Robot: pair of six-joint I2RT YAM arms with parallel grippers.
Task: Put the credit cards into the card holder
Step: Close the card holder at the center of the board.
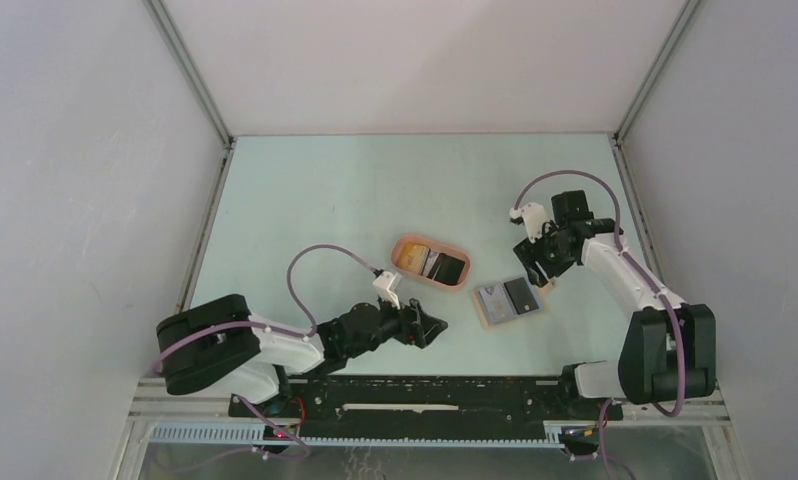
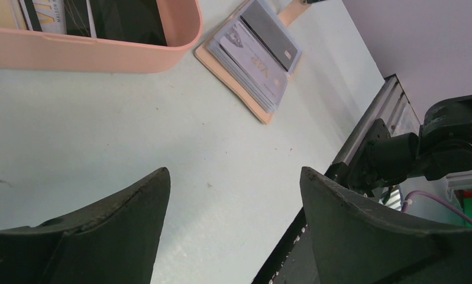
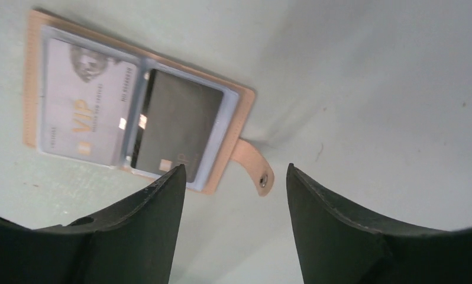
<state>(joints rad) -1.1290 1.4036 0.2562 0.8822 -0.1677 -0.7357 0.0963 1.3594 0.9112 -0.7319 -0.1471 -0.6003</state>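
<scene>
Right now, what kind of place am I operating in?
Most likely a lab robot test cell, not a home or shop. Plain white panel walls on aluminium framing enclose a pale-green table, and the left arm and right arm are bolted to a rail at its near edge.

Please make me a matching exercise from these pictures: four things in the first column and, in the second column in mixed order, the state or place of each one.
Column A
1. tray
2. card holder
3. grey card
4. left end effector

Column B
a. open and holding nothing
b. lies unfolded on the table
c. peach, with loose cards in it
d. already inside the card holder

Pairs: 1-c, 2-b, 3-d, 4-a
</scene>
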